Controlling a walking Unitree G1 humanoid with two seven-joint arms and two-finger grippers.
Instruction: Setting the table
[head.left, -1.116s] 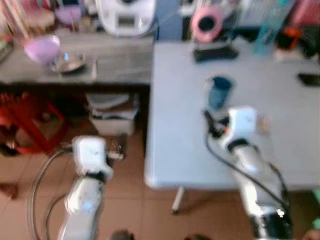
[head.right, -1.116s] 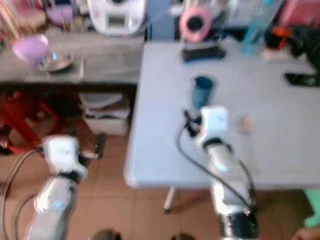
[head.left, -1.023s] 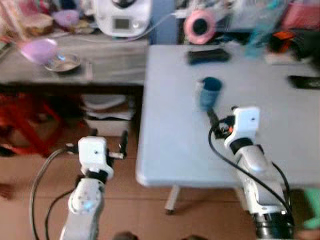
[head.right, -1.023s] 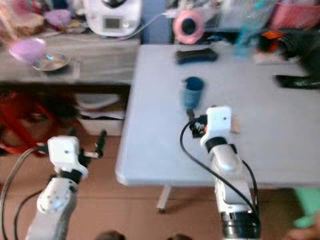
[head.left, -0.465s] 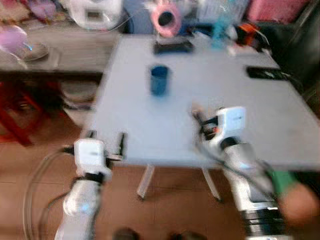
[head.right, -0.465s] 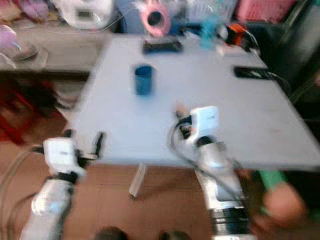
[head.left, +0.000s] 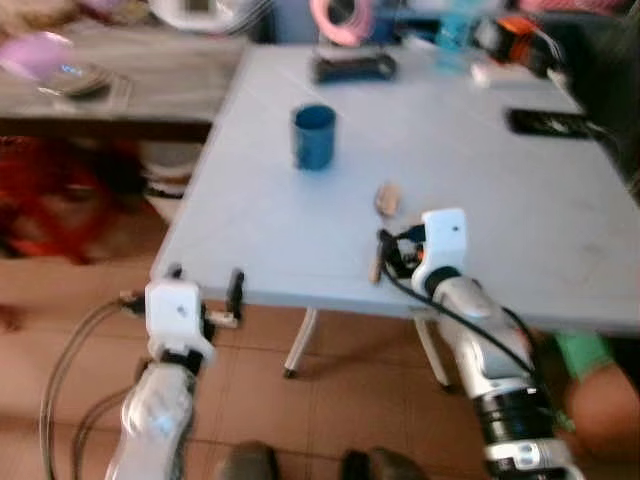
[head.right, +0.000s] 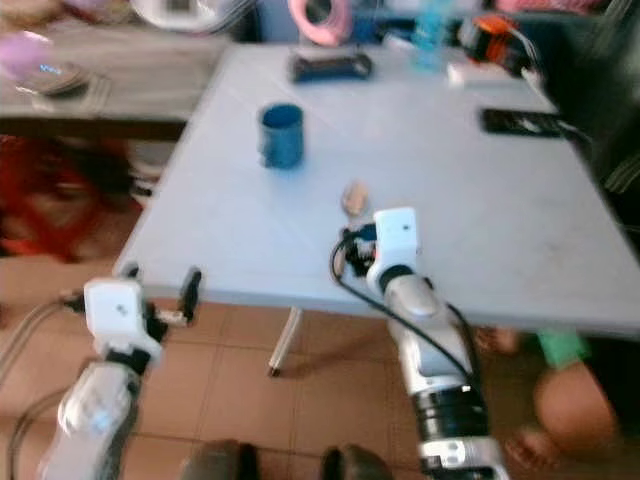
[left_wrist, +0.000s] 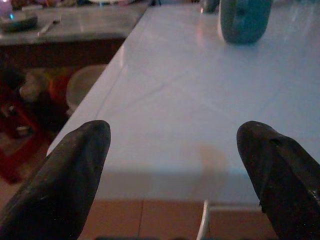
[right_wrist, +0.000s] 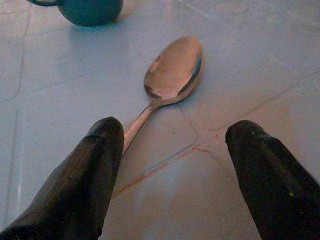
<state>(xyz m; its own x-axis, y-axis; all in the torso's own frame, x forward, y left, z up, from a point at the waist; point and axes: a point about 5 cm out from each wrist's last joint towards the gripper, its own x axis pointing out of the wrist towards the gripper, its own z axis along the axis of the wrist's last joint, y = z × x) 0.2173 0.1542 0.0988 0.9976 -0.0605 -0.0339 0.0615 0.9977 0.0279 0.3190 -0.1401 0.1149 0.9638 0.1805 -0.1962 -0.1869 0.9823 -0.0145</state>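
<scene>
Right gripper (head.left: 385, 252) hovers low over the white table (head.left: 500, 180), near a blue cup (head.left: 314, 137). Its wrist view shows the fingers (right_wrist: 85, 185) spread wide and empty, the spoon (right_wrist: 170, 80) lying between them; better to close on the thin handle. Left gripper (left_wrist: 175, 175) is open, idle at the table edge.

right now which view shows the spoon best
The right wrist view: the spoon lies sharp on the table, its bowl plain, handle running toward the open right gripper. In both eye views it is a small blurred shape before that gripper. The left wrist view faces the cup.
</scene>
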